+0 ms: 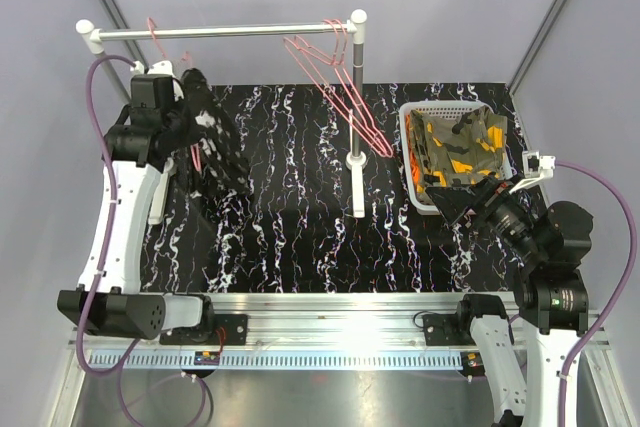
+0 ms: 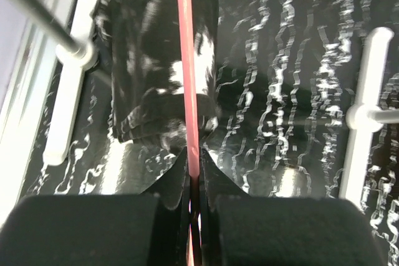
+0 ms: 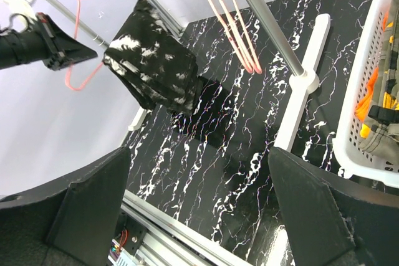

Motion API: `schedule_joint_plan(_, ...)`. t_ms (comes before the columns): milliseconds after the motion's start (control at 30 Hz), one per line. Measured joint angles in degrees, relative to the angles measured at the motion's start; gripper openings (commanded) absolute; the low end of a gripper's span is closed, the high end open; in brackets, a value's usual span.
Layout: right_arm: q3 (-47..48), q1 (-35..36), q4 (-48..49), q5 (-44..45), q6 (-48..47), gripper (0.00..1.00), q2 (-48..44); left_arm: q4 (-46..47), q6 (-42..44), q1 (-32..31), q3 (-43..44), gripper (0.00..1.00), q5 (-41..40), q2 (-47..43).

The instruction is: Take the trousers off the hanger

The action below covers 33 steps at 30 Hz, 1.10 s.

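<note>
The black trousers with white speckles (image 1: 215,142) hang folded over a pink hanger (image 1: 160,42) at the left end of the rail; they also show in the left wrist view (image 2: 149,60) and the right wrist view (image 3: 156,73). My left gripper (image 1: 188,82) is shut on the pink hanger's wire (image 2: 187,60), just above the cloth. The camouflage trousers (image 1: 455,142) and the orange trousers (image 1: 418,175) lie in the white basket (image 1: 408,137). My right gripper (image 1: 462,202) is open and empty, at the basket's near edge, well above the table (image 3: 199,204).
A metal rail (image 1: 230,32) on white stands crosses the back of the black marbled table. Empty pink hangers (image 1: 345,97) hang by the right post (image 1: 357,97), whose white foot (image 3: 305,91) lies mid-table. Grey walls stand left and back.
</note>
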Motion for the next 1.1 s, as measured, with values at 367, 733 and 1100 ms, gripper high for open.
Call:
schedule_joint_plan(367,1.03,0.0,0.22,0.44,-2.78,0.99,0.85,-0.61,-0.17,-4.94,6.32,0.0,3.91,-2.01)
schedule_joint_plan(733,5.07,0.0,5.01,-0.5,-4.13,0.99,7.67,7.37,-0.63,-9.33,-0.5,0.0,4.17,-10.56)
schedule_joint_plan(1100,18.97,8.74,3.41,-2.54,-10.19,0.99,21.94,12.46,-1.31,-15.21,-0.76,0.0,3.65,-12.0)
